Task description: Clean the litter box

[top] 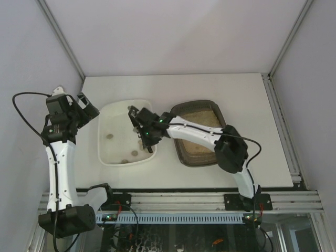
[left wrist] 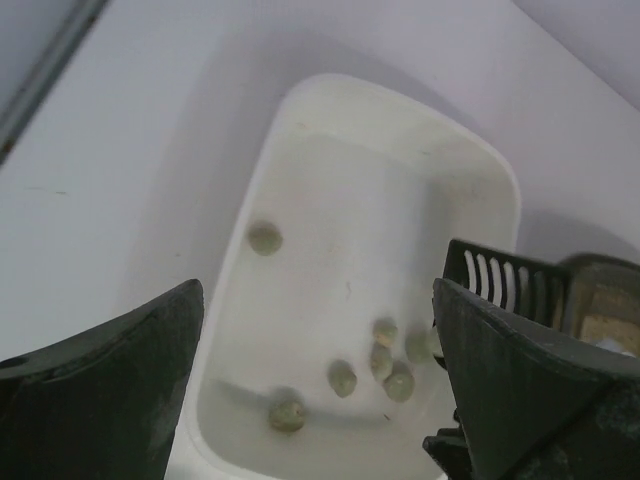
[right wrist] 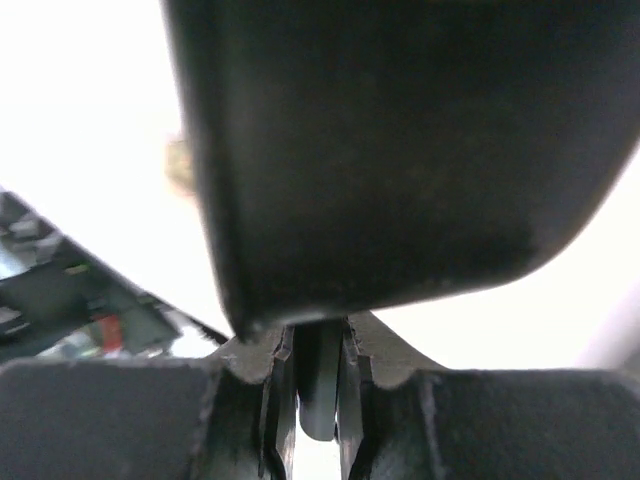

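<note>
The dark brown-grey litter box (top: 179,109) with beige litter sits right of centre on the table. My right gripper (top: 143,126) is shut on the handle of a black slotted scoop (right wrist: 400,150) and holds it over the right side of a white tray (top: 105,113). The scoop's slots show in the left wrist view (left wrist: 497,279). Several greenish-grey clumps (left wrist: 342,377) lie in the white tray (left wrist: 300,120). My left gripper (top: 86,107) is open and empty, above the tray's left edge.
Grey walls enclose the white table on the left, back and right. A metal rail runs along the near edge (top: 210,202). The right arm (top: 199,134) stretches across the litter box.
</note>
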`<act>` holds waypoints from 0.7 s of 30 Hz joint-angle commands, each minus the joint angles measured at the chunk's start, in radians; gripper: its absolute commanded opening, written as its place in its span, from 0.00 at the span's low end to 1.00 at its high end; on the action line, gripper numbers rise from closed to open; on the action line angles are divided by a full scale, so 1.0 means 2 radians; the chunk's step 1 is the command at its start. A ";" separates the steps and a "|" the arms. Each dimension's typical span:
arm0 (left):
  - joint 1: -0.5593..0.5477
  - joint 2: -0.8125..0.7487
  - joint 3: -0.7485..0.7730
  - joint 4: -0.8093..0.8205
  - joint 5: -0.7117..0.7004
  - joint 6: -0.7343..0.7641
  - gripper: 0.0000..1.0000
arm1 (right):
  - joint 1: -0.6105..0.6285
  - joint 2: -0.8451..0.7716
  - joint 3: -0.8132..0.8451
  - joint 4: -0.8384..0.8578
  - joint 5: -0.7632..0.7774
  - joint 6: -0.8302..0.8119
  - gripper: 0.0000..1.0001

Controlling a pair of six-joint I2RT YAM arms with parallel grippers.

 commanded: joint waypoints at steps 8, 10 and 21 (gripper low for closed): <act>0.006 -0.013 0.034 -0.031 -0.117 -0.017 1.00 | 0.088 0.072 0.092 -0.166 0.318 -0.092 0.00; 0.006 -0.014 0.029 -0.030 -0.107 -0.023 1.00 | 0.089 0.058 0.081 -0.153 0.316 -0.088 0.00; -0.011 -0.002 0.026 -0.021 -0.036 -0.029 1.00 | 0.063 -0.220 -0.095 0.064 0.250 -0.027 0.00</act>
